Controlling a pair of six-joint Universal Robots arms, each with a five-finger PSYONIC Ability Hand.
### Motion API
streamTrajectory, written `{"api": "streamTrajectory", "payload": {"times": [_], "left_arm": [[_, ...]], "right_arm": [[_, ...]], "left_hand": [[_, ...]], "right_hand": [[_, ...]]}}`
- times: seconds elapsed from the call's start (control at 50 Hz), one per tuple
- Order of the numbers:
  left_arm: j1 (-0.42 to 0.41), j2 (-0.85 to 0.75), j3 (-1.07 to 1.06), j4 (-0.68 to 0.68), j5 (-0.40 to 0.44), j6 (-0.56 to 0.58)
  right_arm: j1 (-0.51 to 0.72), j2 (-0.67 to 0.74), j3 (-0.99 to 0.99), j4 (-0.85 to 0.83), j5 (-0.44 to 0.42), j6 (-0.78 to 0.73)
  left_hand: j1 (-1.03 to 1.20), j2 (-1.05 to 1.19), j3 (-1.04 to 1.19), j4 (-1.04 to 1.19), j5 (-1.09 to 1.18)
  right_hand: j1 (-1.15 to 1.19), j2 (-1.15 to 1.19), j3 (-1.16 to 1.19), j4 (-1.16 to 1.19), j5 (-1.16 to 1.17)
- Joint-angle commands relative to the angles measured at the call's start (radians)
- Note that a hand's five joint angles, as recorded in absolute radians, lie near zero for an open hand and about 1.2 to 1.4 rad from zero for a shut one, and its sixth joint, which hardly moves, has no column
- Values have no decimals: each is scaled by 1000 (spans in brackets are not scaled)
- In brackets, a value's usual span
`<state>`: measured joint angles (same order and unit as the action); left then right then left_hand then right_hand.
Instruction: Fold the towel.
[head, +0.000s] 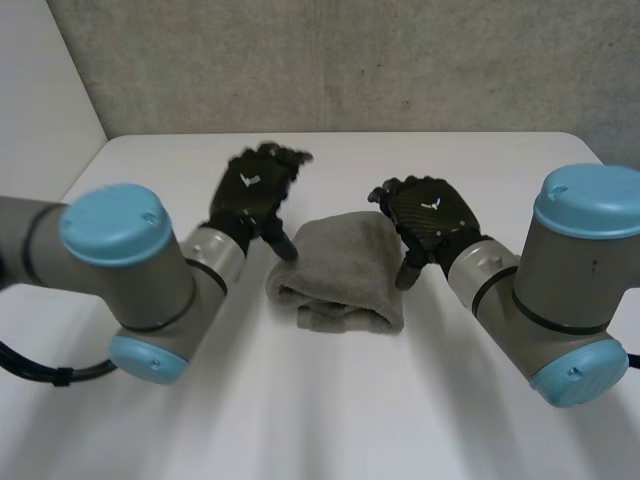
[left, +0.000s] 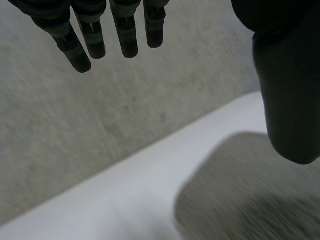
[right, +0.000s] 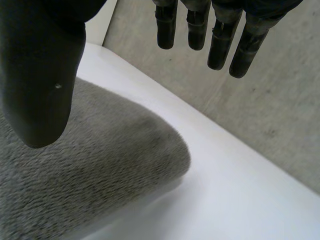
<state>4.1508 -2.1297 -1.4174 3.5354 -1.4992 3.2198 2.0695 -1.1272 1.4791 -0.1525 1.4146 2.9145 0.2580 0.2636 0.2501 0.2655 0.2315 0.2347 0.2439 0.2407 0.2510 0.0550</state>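
grey towel (head: 338, 270) lying folded, roughly longways front-to-back, white counter (head: 300, 420), grey wall (head: 350, 60), left hand (head: 250, 195) and right hand (head: 432, 215) hanging fingers (left: 127, 35) loose, empty

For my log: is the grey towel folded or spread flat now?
Folded: the towel lies as a thick, compact bundle, with stacked layers showing along its near edge.

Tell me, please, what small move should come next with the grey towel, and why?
Probably draw both hands back: the grey fluffy towel already lies folded on the white table, and the left hand and right hand hover open at its sides.
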Motion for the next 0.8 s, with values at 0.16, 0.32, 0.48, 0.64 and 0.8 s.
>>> {"api": "streamTrajectory", "payload": {"times": [0.16,0.32,0.48,0.64,0.8], "left_arm": [[-52,-153,-9,-64,2,5],[-60,6,6,-128,-4,-3],[-8,259,52,-188,-123,-61],[61,384,188,-526,-205,-55],[54,347,268,-713,-207,-60]], "right_arm": [[4,230,-83,47,1,6],[-9,61,-80,90,12,28],[-66,-197,-82,97,73,187],[-147,-339,-135,208,205,213],[-161,-345,-155,264,202,207]], "left_hand": [[-27,-32,-19,-34,-175],[8,3,16,1,-140],[222,217,230,215,74],[218,212,226,210,70],[-83,-88,-75,-90,-231]], "right_hand": [[-60,-69,-66,-77,-55],[-60,-69,-66,-77,-55],[-60,-69,-66,-77,-55],[-60,-69,-66,-77,-55],[-60,-69,-66,-77,-55]]}}
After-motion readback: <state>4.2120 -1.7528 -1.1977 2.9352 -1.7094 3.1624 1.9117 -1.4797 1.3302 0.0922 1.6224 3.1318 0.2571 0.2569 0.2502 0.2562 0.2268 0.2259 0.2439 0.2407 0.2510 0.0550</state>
